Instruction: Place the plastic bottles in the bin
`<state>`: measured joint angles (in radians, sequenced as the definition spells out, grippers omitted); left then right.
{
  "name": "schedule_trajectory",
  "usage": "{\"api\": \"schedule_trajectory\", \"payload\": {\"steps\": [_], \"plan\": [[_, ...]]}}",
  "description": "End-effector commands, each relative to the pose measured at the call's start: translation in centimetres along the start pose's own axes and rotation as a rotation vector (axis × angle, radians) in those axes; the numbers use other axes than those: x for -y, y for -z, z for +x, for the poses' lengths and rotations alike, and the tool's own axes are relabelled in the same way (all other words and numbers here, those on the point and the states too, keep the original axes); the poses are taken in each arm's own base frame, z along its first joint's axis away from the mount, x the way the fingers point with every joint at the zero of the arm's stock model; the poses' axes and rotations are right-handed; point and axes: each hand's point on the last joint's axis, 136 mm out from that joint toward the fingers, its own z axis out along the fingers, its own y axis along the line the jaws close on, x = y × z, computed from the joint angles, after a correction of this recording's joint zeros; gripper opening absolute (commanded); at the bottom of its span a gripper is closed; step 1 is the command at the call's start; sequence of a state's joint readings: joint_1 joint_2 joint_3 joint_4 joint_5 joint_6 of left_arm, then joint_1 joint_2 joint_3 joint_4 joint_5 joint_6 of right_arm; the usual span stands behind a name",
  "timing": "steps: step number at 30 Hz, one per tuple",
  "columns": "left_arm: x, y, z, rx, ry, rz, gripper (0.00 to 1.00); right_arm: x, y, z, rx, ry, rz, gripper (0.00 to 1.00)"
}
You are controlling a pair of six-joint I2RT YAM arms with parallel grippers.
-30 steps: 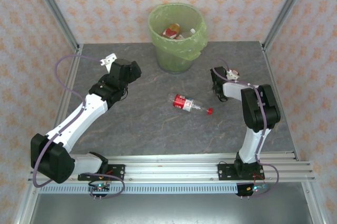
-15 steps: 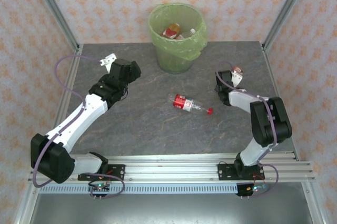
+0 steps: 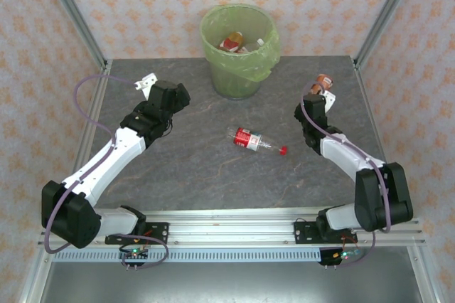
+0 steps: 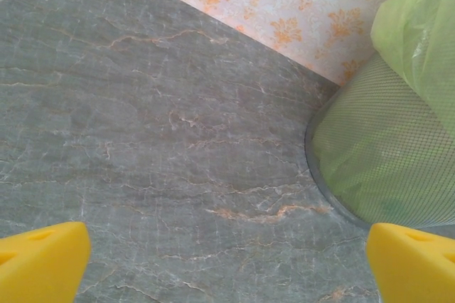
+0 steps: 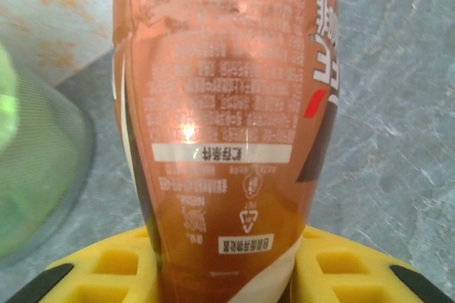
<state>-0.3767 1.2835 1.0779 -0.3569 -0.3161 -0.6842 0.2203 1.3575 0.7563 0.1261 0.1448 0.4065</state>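
My right gripper (image 3: 323, 89) is shut on a brown-labelled plastic bottle (image 5: 220, 118), lifted over the right back part of the table; the bottle's end (image 3: 325, 80) pokes out past the wrist. Its yellow fingers (image 5: 341, 264) press both sides of the bottle. A clear bottle with a red label and red cap (image 3: 254, 140) lies on its side mid-table. The bin (image 3: 240, 50), lined with a light-green bag, stands at the back centre with bottles inside (image 3: 233, 42). My left gripper (image 3: 151, 84) is open at the left back, its yellow fingertips (image 4: 43, 264) wide apart over bare table, the bin's mesh wall (image 4: 387, 161) to its right.
The grey marbled tabletop (image 3: 192, 161) is fenced by patterned walls and metal posts (image 3: 75, 15). A rail (image 3: 234, 221) carrying both arm bases runs along the near edge.
My right arm has swung outward and raised the brown bottle, moving it right and toward the back. The left arm and the red-labelled bottle have stayed put.
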Motion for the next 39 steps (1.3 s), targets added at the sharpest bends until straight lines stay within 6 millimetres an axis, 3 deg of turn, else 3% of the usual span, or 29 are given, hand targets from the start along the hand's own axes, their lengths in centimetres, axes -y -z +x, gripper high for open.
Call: {"api": "schedule_trajectory", "payload": {"steps": [1,12,25,31,39], "plan": [[-1.5,0.4,-0.3,0.019,0.011,-0.05,1.0,-2.6,1.7,-2.2,0.064,0.025,-0.132,0.0],[-1.7,0.2,0.0,0.011,0.007,-0.055,1.0,-9.1,6.8,-6.8,0.144,0.196,-0.403,0.0],[-1.9,0.2,0.0,0.01,0.007,-0.059,1.0,-15.1,9.2,-10.8,0.179,0.321,-0.562,0.0],[-1.8,0.2,0.0,0.007,0.012,-0.055,1.0,-18.9,9.4,-11.8,0.15,0.39,-0.657,0.0],[-2.3,0.6,-0.1,0.014,0.011,-0.065,1.0,-22.9,6.9,-11.4,0.084,0.57,-0.641,0.0]]}}
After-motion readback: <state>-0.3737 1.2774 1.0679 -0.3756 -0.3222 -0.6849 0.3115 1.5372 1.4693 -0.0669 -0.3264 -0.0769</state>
